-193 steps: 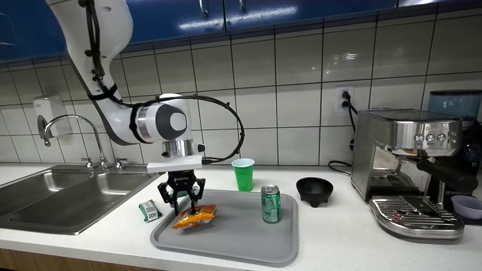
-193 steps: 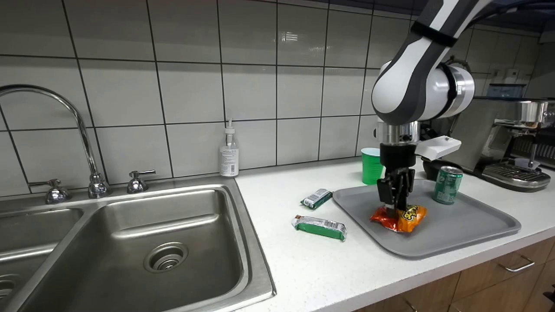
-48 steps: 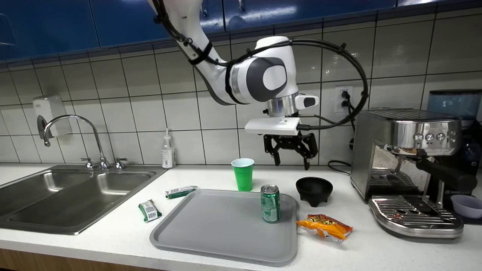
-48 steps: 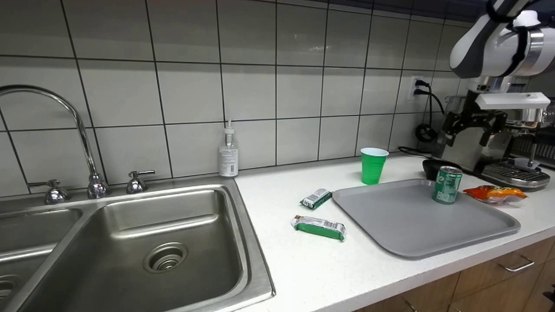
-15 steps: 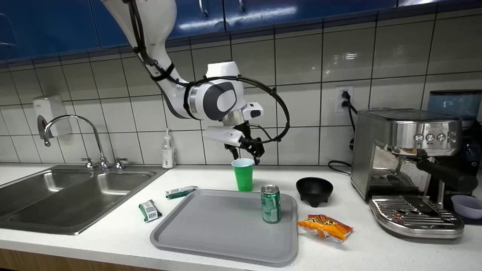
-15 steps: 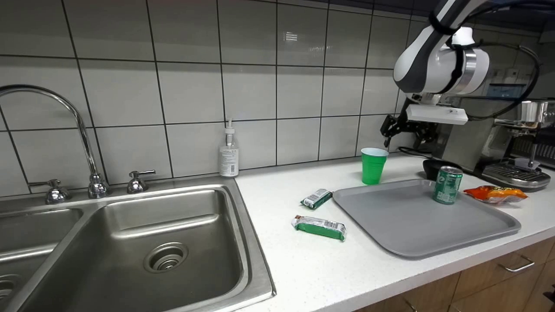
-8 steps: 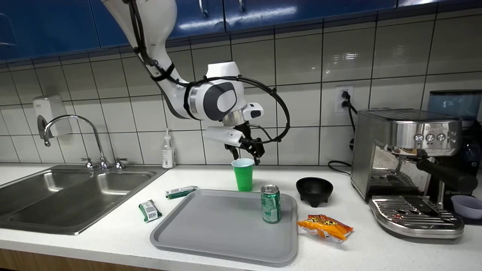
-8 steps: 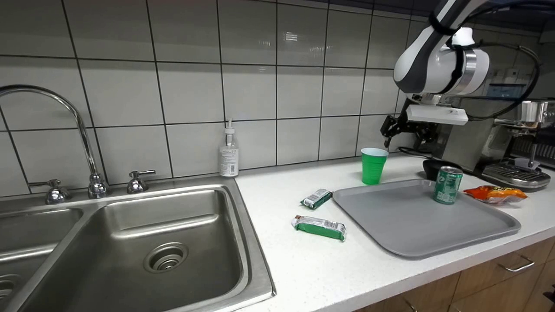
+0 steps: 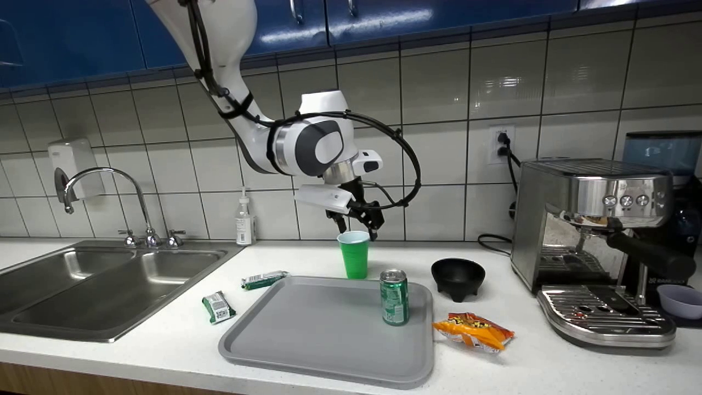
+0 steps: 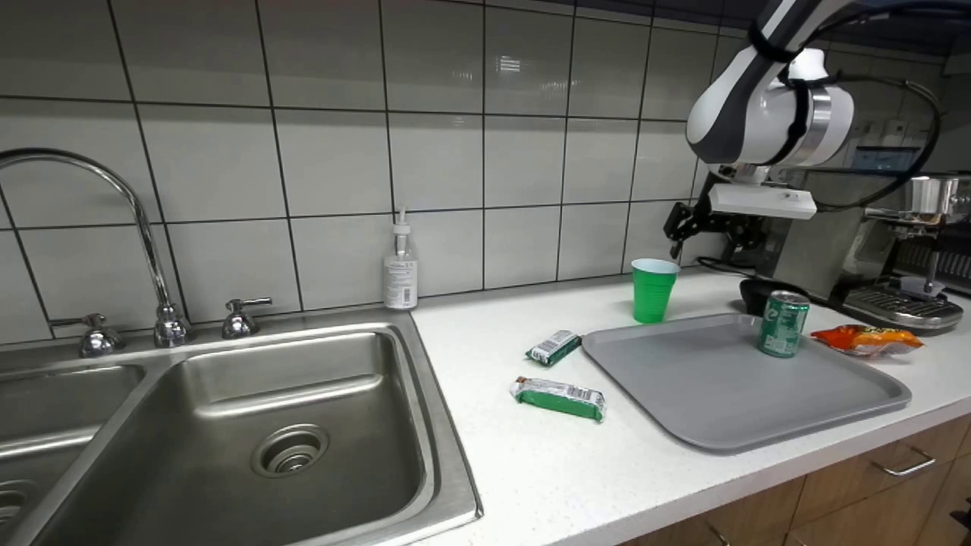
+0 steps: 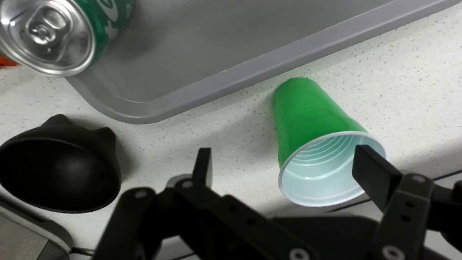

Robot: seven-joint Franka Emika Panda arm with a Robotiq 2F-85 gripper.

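My gripper [image 11: 283,162] is open in the wrist view, with nothing held between its fingers. It hangs tilted just above and close to the green cup [image 11: 306,112], which stands upright on the counter in both exterior views. In the wrist view one finger [image 11: 377,173] overlaps the cup's pale opening, while the other is off to the cup's side over the counter. No contact with the cup shows. The grey tray [image 9: 323,329] lies in front of the cup, bearing a green can [image 9: 394,299]. Beside the tray is an orange snack bag [image 9: 476,331].
A black bowl [image 9: 458,277] stands near the can, with a coffee machine [image 9: 598,247] past it. Two green-and-white wrapped bars [image 10: 560,398] lie between tray and sink [image 10: 303,425]. The tiled wall [image 9: 433,208] rises close behind the gripper; a pump bottle [image 10: 400,265] stands by the sink.
Earlier the gripper was down at the orange bag on the tray; the bag now lies on the counter beside it. The arm then came over to the cup and has barely moved this last second.
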